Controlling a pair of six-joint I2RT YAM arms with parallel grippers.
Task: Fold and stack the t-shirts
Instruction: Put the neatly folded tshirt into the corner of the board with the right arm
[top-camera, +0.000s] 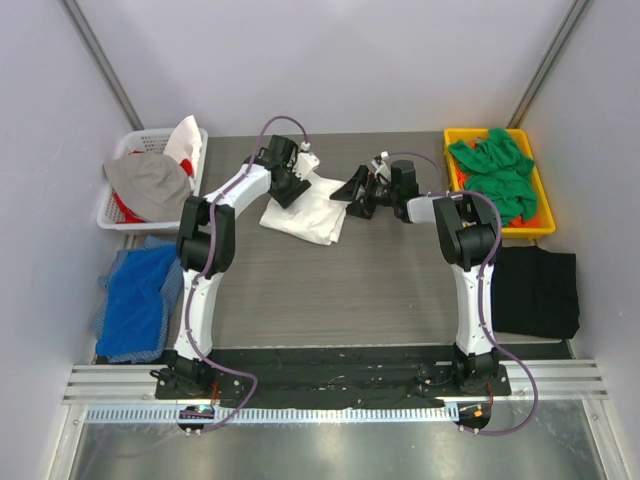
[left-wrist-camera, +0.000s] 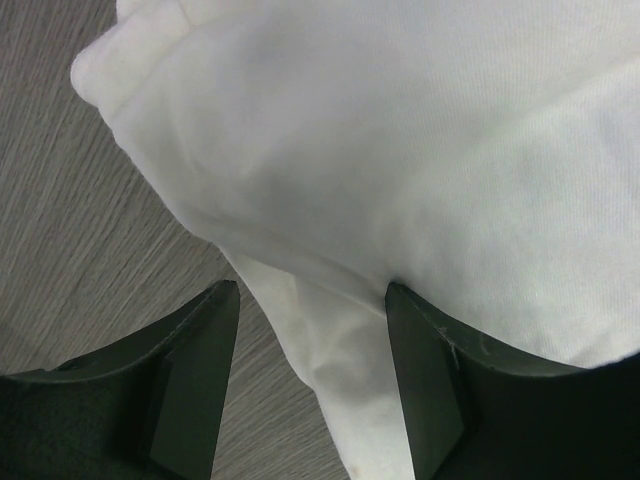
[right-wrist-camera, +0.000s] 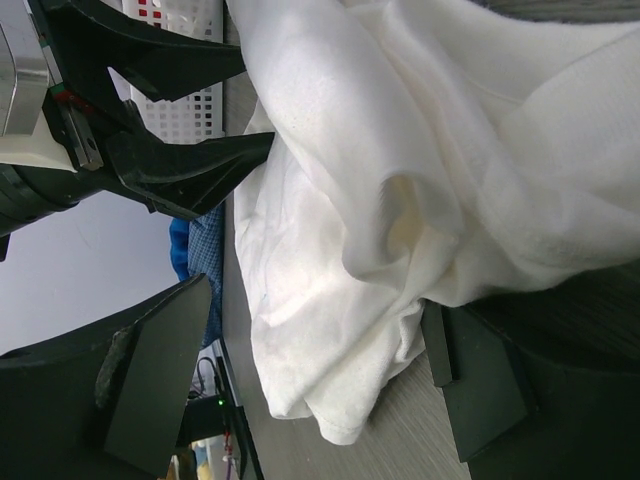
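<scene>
The white t-shirt (top-camera: 305, 212) lies crumpled and unfolded toward the back middle of the table (top-camera: 380, 290); both of your claws meet at it. Your left claw (top-camera: 290, 185) sits at the shirt's upper left edge with its jaws apart; in the left wrist view its fingers (left-wrist-camera: 195, 380) stand either side of a fold of white cloth without pinching it (grey table grain shows beside the fold). Your right claw (top-camera: 355, 192) is at the shirt's right edge, jaws spread wide and gripping nothing; in the right wrist view bunched white cloth fills the space between its fingers, and the left claw shows at upper left, one fingertip against the cloth's edge. The green t-shirts (top-camera: 495, 170) are heaped in a yellow bin (top-camera: 545, 228) at the back right; the black t-shirt (top-camera: 535, 290) lies flat in a neat rectangle at the table's right edge, just in front of that bin. A white basket (top-camera: 140, 135) at the back left holds grey cloth (top-camera: 150, 185); blue cloth (top-camera: 140, 295) lies at the left edge.
</scene>
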